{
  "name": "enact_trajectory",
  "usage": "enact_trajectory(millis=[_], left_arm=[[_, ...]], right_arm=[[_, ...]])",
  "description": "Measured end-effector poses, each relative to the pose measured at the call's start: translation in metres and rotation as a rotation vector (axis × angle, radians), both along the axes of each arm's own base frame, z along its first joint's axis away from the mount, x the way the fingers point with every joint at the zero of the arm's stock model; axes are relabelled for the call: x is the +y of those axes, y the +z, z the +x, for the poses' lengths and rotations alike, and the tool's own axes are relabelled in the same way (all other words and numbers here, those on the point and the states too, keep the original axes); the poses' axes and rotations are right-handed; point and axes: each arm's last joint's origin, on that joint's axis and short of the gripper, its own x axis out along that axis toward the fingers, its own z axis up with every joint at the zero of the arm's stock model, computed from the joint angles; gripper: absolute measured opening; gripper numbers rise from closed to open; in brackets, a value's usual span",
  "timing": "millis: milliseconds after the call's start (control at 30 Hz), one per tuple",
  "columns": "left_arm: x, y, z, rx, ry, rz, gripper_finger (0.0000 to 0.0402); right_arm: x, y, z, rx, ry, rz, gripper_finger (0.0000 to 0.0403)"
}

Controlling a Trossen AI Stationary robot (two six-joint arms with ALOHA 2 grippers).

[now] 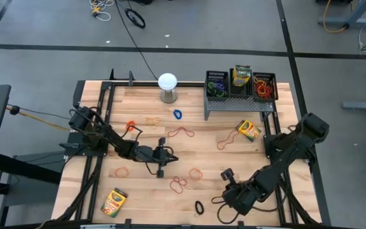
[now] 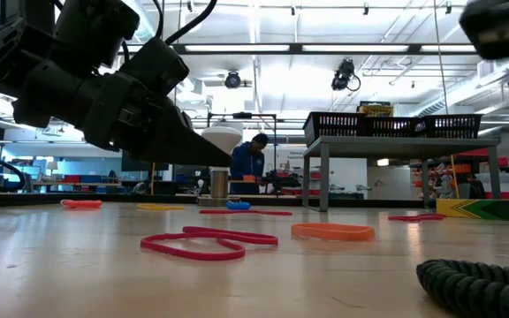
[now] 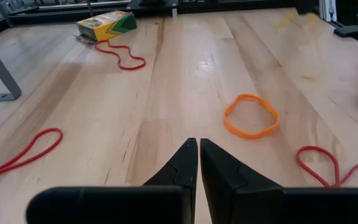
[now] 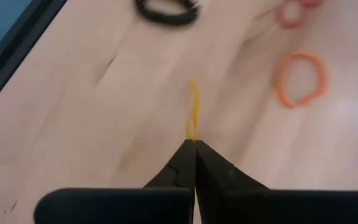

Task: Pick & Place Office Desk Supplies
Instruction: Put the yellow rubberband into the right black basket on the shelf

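Item: left end effector (image 1: 170,158), low over mid-tabletop (image 1: 145,137), fingers pressed together on nothing visible. Directly ahead of its tips and slightly toward the right arm's side lies an orange rubber-band loop (image 3: 251,116), flat on the wood, well clear of the fingers; its long axis runs crosswise to the line of approach. This arm is the nearer one to that loop.

Item: right end effector (image 4: 194,144), at the near edge of the tabletop, fingers pinched on a thin yellow rubber band (image 4: 193,112) that sticks up past the tips, apparently lifted off the wood, though the view is blurred. A black loop (image 1: 199,207) lies beyond its tips.

Item: three black mesh bins (image 1: 240,84) on a grey riser (image 1: 239,105) at the far edge, well apart from both end effectors; bands and one crayon box (image 1: 241,76) already inside.

Item: loose stock remaining: crayon box (image 1: 249,130) in front of the riser, crayon box (image 1: 114,201) at the near left corner, red loops (image 1: 182,133) scattered between.

Judgement: the left fingers must spread before reaching forward
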Motion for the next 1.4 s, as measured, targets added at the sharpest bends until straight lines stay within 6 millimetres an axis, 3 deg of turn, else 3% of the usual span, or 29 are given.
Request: enact_trajectory(millis=[233, 400, 667, 933, 1067, 1233, 1400], left_arm=[[0.0, 0.001, 0.002, -0.008, 0.001, -0.007, 0.0023], [-0.001, 0.004, 0.005, -0.021, 0.0, -0.007, 0.0023], [-0.001, 0.004, 0.005, -0.019, 0.0, -0.003, 0.0023], [-0.001, 0.004, 0.005, -0.019, 0.002, -0.003, 0.0023], [-0.001, 0.004, 0.005, -0.019, 0.003, -0.002, 0.0023], [-0.001, 0.004, 0.005, -0.019, 0.003, -0.002, 0.0023], [-0.001, 0.004, 0.005, -0.016, -0.005, 0.025, 0.0023]], right_arm=[[-0.021, 0.04, -0.012, -0.143, -0.095, -0.032, 0.0002], [-0.05, 0.069, -0.025, -0.242, -0.254, -0.081, 0.0001], [-0.126, 0.116, -0.047, -0.373, -0.681, -0.125, 0.0001], [-0.205, 0.176, -0.067, -0.301, -1.121, -0.296, 0.0], [-0.248, 0.183, -0.067, -0.194, -1.286, -0.347, 0.0], [-0.303, 0.182, -0.083, -0.03, -1.495, -0.439, 0.0], [-0.333, 0.181, -0.092, 0.009, -1.596, -0.468, 0.0]])
